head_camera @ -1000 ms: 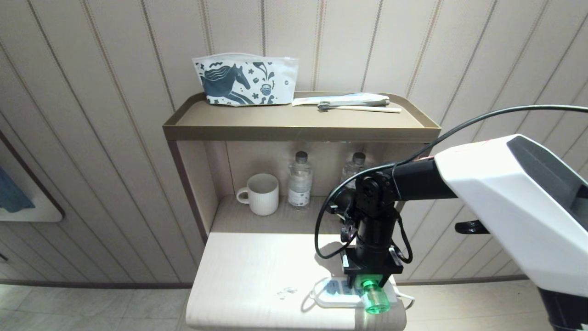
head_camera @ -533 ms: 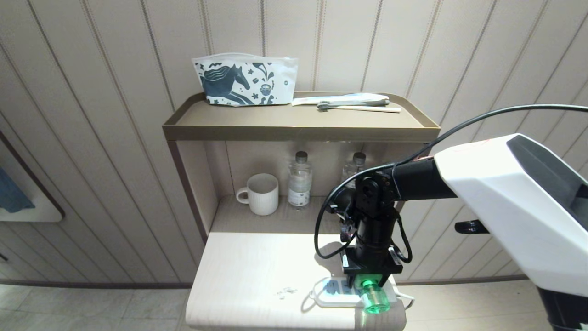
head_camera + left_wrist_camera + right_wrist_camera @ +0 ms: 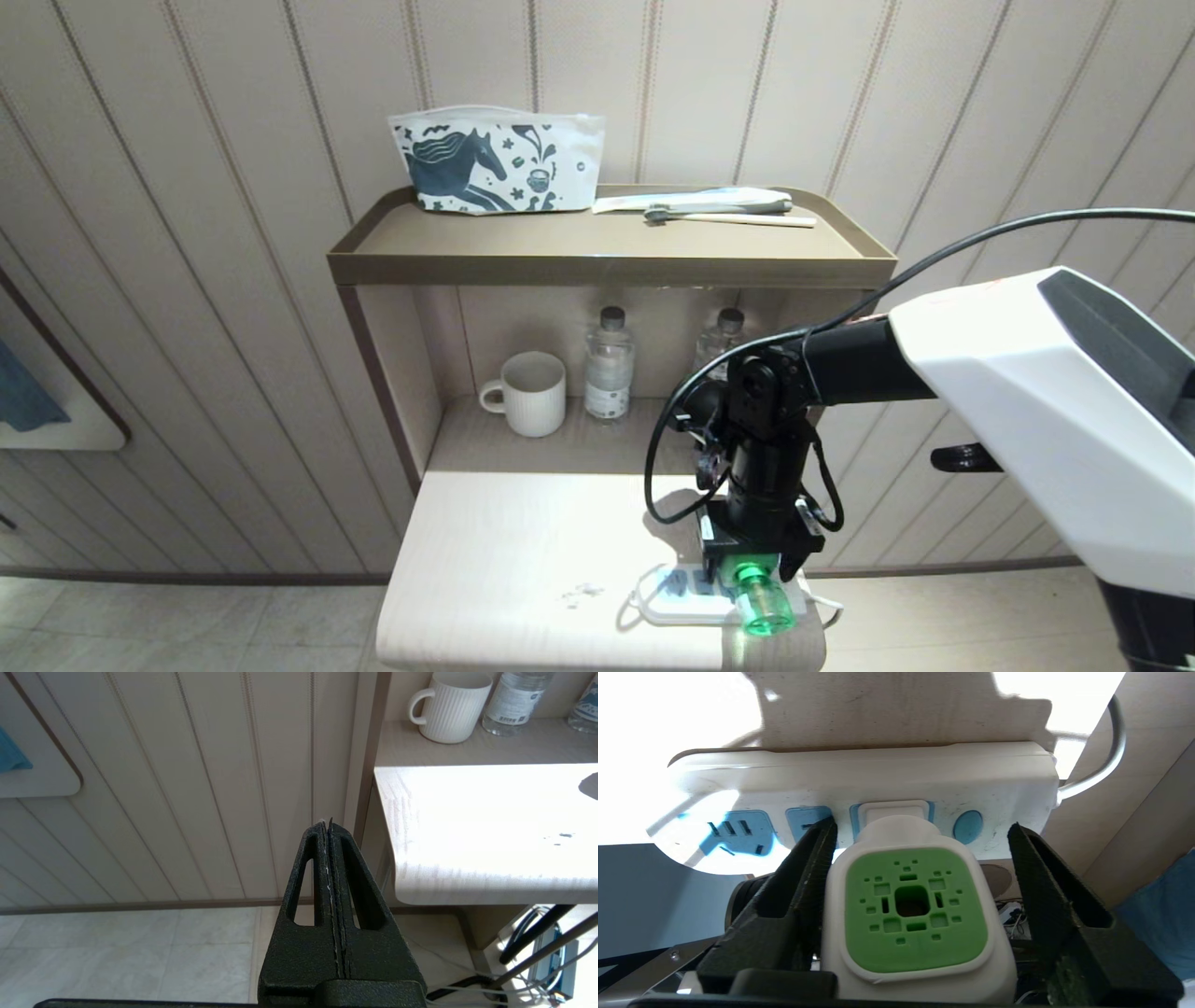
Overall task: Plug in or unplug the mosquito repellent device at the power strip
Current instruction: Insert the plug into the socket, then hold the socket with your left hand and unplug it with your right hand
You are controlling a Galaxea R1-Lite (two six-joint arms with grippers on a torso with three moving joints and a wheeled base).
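The white-and-green mosquito repellent device sits with its plug end against a socket of the white power strip, which lies at the table's front right. Its green bottle sticks out toward the table edge. My right gripper straddles the device and is open: one finger lies along its side, while the other finger stands clear with a gap. In the head view the right gripper points down over the power strip. My left gripper is shut and empty, parked beside the table above the floor.
A white mug and two clear water bottles stand in the niche behind the table. The shelf above carries a horse-print pouch and a toothbrush. The strip's white cord runs off the table's right edge.
My right gripper's fingers have spread apart from the device, leaving a gap on one side. The device stays at the power strip. The left arm has not moved.
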